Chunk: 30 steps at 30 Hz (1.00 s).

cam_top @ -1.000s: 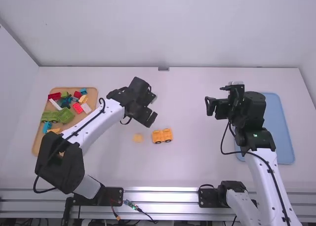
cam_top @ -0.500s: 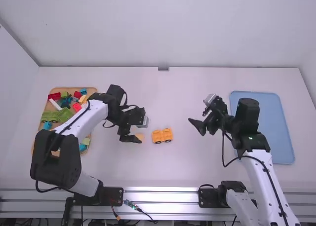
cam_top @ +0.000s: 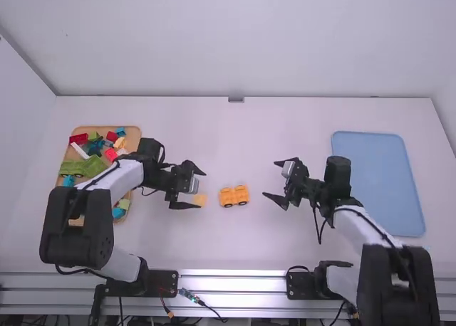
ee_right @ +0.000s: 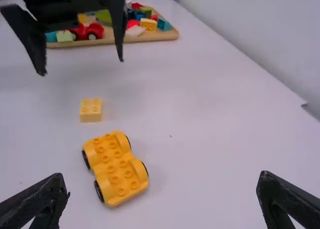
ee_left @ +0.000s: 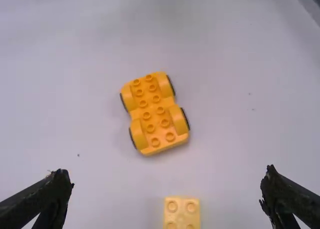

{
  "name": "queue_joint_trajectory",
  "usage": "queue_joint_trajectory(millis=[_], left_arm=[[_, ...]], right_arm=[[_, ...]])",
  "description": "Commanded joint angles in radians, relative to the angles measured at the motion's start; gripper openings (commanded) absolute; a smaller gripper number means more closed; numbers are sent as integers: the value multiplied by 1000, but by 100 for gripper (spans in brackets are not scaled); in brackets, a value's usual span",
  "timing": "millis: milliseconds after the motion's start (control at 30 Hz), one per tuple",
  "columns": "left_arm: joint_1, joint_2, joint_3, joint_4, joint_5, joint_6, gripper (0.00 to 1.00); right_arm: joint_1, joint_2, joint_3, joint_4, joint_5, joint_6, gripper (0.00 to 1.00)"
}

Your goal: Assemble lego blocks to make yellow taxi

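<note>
My left gripper is open just left of a small pale yellow block on the table; the left wrist view has the block between the spread fingers of the left gripper, untouched. To its right the orange-yellow wheeled base stands studs up, with black wheels. My right gripper is open, right of the base and apart from it. In the right wrist view, the base lies beyond the right gripper, with the block farther off.
A wooden tray of mixed colored blocks, including a green wheeled piece, stands at the left, partly under the left arm. At the right lies a blue tray, beside the right arm.
The left gripper has come down and toward the camera, to the pale block's left side. My right gripper has swung round to face left, toward the wheeled base. Block and base have not moved.
</note>
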Motion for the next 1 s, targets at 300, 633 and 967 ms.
queue_joint_trajectory(millis=[300, 633, 967], left_arm=[[2, -7, -153, 195, -2, -112, 99], [2, 84, -215, 460, -28, -271, 99], [2, 209, -99, 288, -45, -94, 99]], right_arm=[[119, 276, 39, 93, -50, -99, 99], [292, 412, 150, 3, 99, -174, 99], [308, 471, 177, 4, 95, -188, 99]])
